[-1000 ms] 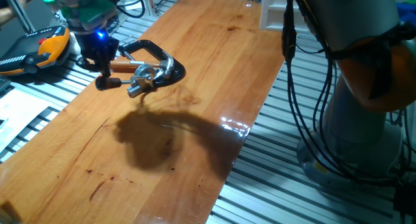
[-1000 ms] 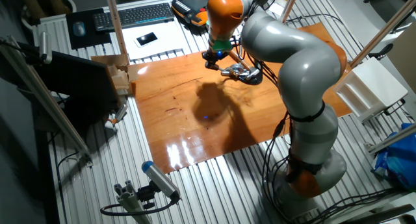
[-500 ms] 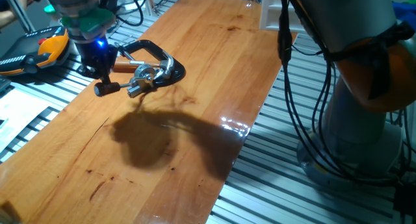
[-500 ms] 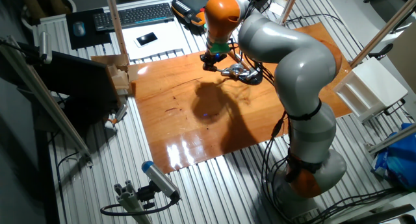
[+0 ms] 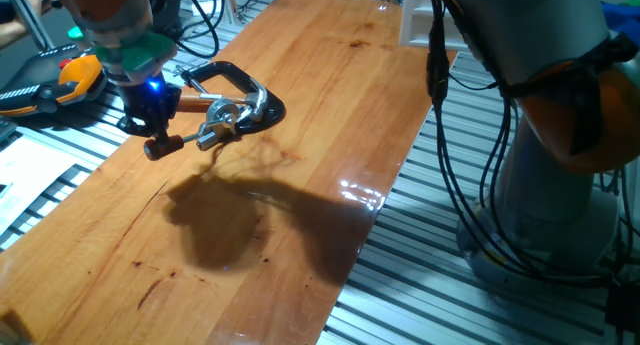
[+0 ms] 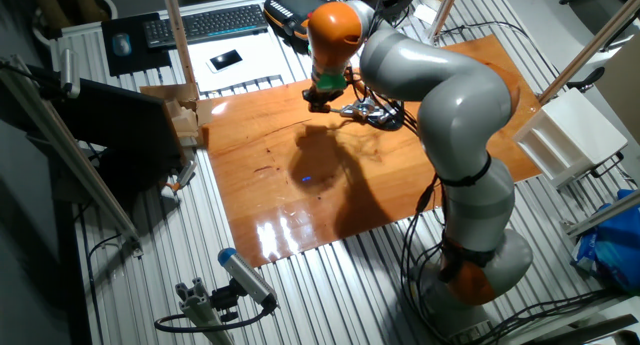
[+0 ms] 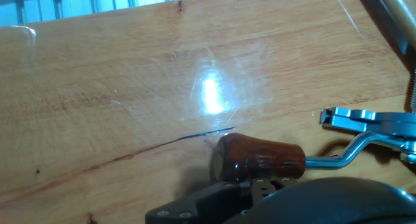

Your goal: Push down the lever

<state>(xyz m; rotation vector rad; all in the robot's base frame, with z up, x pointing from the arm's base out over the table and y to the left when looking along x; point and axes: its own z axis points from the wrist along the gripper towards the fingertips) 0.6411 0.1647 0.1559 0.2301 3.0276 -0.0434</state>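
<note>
The lever is a thin shiny rod [image 5: 188,140] with a reddish-brown knob [image 5: 158,145] at its tip. It is hinged on a chrome-and-black base [image 5: 238,113]. The lever is raised, with the knob well above the tabletop. My gripper [image 5: 148,123] is right above the knob, touching it from above, and its fingers look closed together. In the hand view the knob [image 7: 260,159] lies just ahead of my dark fingertips [image 7: 208,204], and the rod [image 7: 335,160] runs right to the chrome part [image 7: 361,118]. In the other fixed view my gripper [image 6: 318,98] is left of the base [image 6: 368,111].
A black C-shaped clamp [image 5: 232,78] and a tan wooden handle [image 5: 190,102] lie just behind the base. The wooden tabletop [image 5: 300,185] ends at slatted metal rails on both sides. An orange-and-black device [image 5: 70,80] is at the left. A white stand [image 5: 418,20] is at the far end.
My gripper has moved left and down over the last second. The knob has gone down with it, but is still well above the tabletop.
</note>
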